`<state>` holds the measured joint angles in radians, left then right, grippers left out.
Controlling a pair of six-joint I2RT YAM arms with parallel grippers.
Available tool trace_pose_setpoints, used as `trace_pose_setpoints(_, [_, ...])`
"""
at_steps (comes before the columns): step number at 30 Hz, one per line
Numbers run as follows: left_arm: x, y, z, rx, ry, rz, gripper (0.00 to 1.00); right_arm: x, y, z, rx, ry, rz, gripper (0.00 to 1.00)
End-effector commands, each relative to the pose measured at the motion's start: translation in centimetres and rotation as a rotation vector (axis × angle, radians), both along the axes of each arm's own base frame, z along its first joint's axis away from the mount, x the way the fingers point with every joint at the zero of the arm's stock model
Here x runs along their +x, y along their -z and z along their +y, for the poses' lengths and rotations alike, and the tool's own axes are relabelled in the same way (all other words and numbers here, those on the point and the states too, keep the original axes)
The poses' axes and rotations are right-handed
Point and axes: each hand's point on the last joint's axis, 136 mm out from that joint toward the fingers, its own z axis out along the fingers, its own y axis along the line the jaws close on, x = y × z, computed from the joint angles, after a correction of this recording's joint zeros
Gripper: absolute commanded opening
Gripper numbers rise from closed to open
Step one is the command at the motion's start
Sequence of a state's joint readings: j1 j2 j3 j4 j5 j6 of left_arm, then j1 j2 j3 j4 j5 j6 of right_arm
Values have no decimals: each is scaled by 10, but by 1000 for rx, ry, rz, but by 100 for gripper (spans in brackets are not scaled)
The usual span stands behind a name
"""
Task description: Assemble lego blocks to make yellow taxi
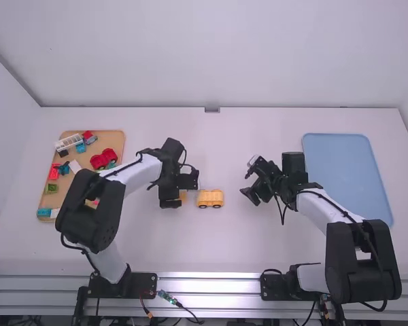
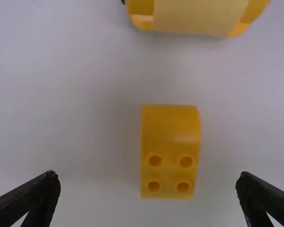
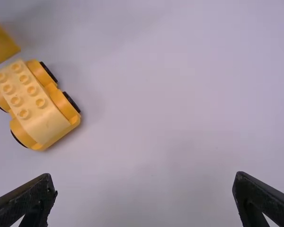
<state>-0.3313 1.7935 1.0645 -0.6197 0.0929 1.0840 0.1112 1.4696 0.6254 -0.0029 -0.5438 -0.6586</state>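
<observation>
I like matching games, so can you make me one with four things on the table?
1. Car
2. Little block
3. Tray
4. Board

A. Blue, on the right side
B. Yellow, with four studs, by the left gripper
C. Light brown, on the left side
D. Yellow, with wheels

Right pairs: 1-D, 2-B, 3-A, 4-C
</observation>
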Motion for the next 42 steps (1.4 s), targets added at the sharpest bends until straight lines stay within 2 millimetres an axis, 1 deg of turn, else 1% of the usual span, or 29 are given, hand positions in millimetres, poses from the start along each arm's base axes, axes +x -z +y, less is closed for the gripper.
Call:
trace_pose_setpoints(1, [11,-20,-12,-73,-16,-22,99,5,-11,2,12,-2,-27,99])
trace_pose_setpoints(3, [2,-36,-28,-219,74,10,99,5,-11,2,12,-2,-27,99])
trace_pose_setpoints(5, [-3,-42,-33,-286,108,22,99,5,-11,2,12,-1,-27,99])
trace_pose_setpoints(7, [-11,-51,-31,-429,160,27,99,5,-11,2,13,-2,-26,99])
trace_pose_setpoints(8, [-12,-53,-30,-467,170,24,99,5,-11,2,13,-2,-26,99])
trace_pose_setpoints(9, [-16,-58,-29,-559,193,15,99,5,-11,2,12,-2,-27,99])
trace_pose_setpoints(11, [-22,-63,-27,-657,234,-9,99,4,-11,3,17,-5,-22,99])
trace_pose_setpoints(13, [-31,-65,-22,-771,302,-66,99,1,-14,8,48,-30,-16,99])
trace_pose_setpoints(14, [-33,-66,-21,-802,308,-81,99,-1,-15,11,63,-45,-14,99])
trace_pose_setpoints(16, [-38,-65,-17,-891,302,-133,99,-13,-20,24,96,-155,-38,99])
trace_pose_setpoints(18, [-40,-55,-13,-912,266,-157,99,-24,-24,39,125,-265,-71,99])
trace_pose_setpoints(19, [-41,-52,-13,-915,257,-160,99,-26,-24,42,132,-282,-75,99])
trace_pose_setpoints(21, [-42,-43,-11,-919,190,-148,99,-32,-21,51,131,-331,-89,99])
trace_pose_setpoints(23, [-40,-37,-11,-912,149,-138,99,-34,-15,58,129,-353,-95,99])
trace_pose_setpoints(25, [-37,-35,-12,-914,97,-120,99,-36,-6,67,133,-385,-98,99])
trace_pose_setpoints(26, [-36,-34,-12,-919,92,-128,99,-37,2,73,135,-403,-99,99])
trace_pose_setpoints(30, [-32,-30,-12,-916,120,-186,99,-42,22,87,143,-450,-84,99])
trace_pose_setpoints(32, [-31,-27,-12,-916,109,-202,99,-49,31,97,166,-490,-70,99])
trace_pose_setpoints(34, [-32,-23,-10,-907,112,-220,100,-55,37,102,168,-534,-75,99])
trace_pose_setpoints(36, [-34,-17,-11,-889,126,-242,94,-61,43,106,156,-569,-79,99])
trace_pose_setpoints(38, [-35,-14,-10,-882,117,-248,93,-64,45,109,161,-584,-76,99])
trace_pose_setpoints(40, [-28,-10,-5,-867,53,-259,94,-65,51,111,155,-589,-69,99])
trace_pose_setpoints(41, [-28,-10,-5,-867,53,-259,94,-65,51,111,155,-589,-69,99])
trace_pose_setpoints(42, [-24,-10,-4,-862,27,-266,97,-63,56,111,163,-582,-65,99])
